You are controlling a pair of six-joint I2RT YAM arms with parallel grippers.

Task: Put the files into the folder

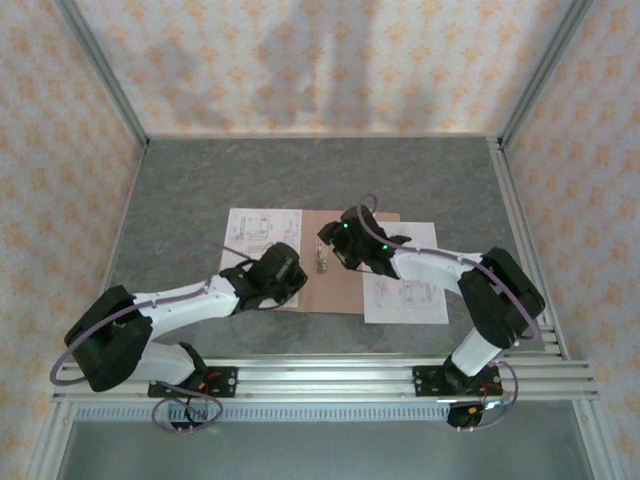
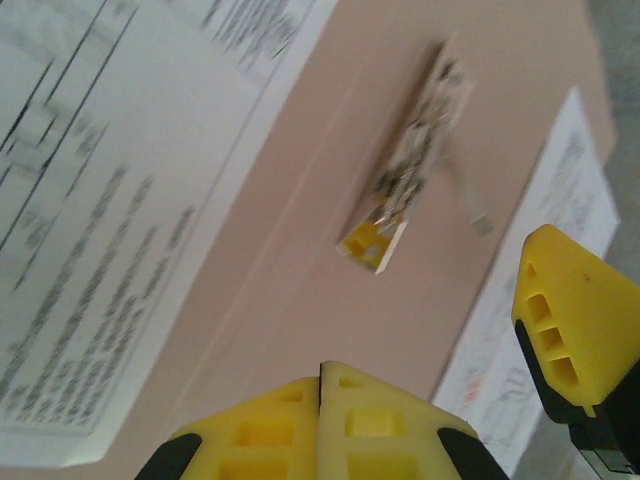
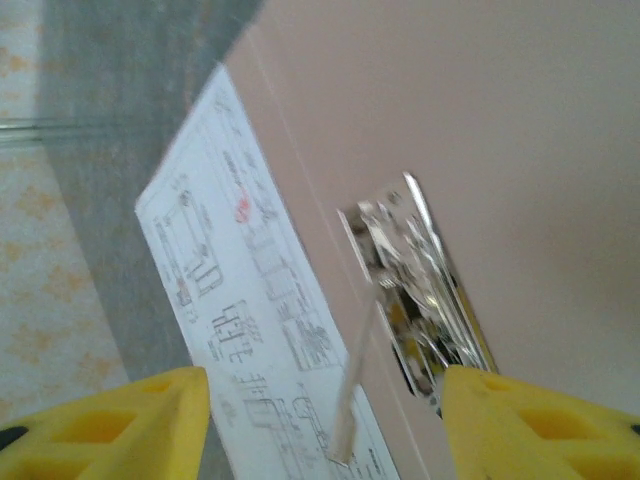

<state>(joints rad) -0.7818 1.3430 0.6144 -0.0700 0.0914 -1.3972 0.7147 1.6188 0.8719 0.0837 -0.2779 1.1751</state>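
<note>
1. Grey stone-look table (image 1: 200,190) fills the cell in front of you, walled with paper in an orange pattern and framed in aluminium.
2. Your folder (image 1: 335,295) lies flat at the middle of the table, salmon face up. A shiny metal clip (image 1: 322,262) sits on its left part.
3. Of the files, the left sheet (image 1: 255,232) lies along the folder's left edge and the right sheet (image 1: 410,295) along its right edge. Both are print side up. Where paper meets card, you cannot tell which lies on top.
4. Your left gripper (image 1: 298,272) sits low over the folder's left part, just beside the clip. From its wrist camera, its yellow fingers (image 2: 270,430) are pressed flat together with nothing between them. Ahead of them you see the folder (image 2: 300,250), the clip (image 2: 410,170) and the left sheet (image 2: 120,200).
5. Your right gripper (image 1: 328,240) hangs over the folder's upper middle, near the clip. From its wrist camera, its fingers (image 3: 130,420) stand wide apart and hold nothing. Beyond the gap lie the clip (image 3: 420,290), the folder (image 3: 480,120) and the left sheet.
6. One yellow finger (image 2: 560,300) of the right gripper shows at the right of the left wrist view, apart from the clip.
</note>
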